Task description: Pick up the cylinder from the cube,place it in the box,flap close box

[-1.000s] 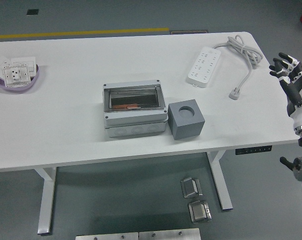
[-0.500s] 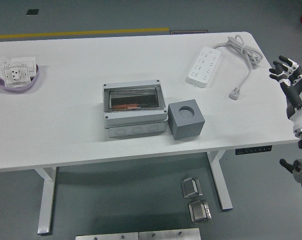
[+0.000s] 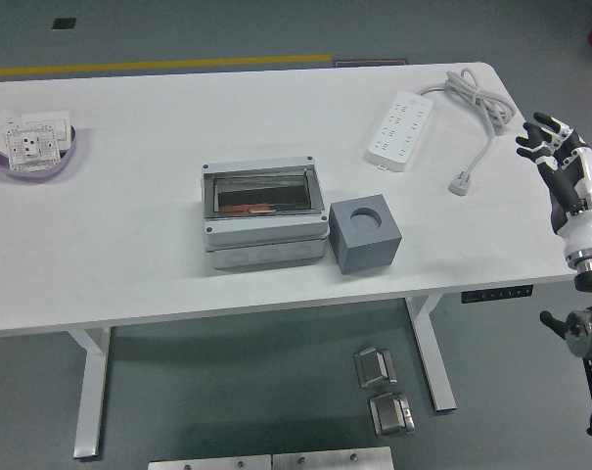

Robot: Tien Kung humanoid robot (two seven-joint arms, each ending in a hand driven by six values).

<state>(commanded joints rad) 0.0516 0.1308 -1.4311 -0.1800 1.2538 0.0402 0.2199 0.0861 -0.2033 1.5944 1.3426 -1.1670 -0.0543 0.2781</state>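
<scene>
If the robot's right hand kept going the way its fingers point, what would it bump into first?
The right hand, fingers spread and empty, points up and slightly left. Going straight on, it would probably pass over the table's far right corner, perhaps near the power strip's cord. Depth is unclear, so it may meet nothing.

right hand [image 3: 555,157] raised at table's [image 3: 129,255] right edge, fingers spread, empty | strip [image 3: 401,129] just to its left | cube [image 3: 366,233], box [image 3: 263,212] farther left, touching

Power strip [image 3: 400,129] (corded), bowl of sockets [image 3: 33,149]
</scene>
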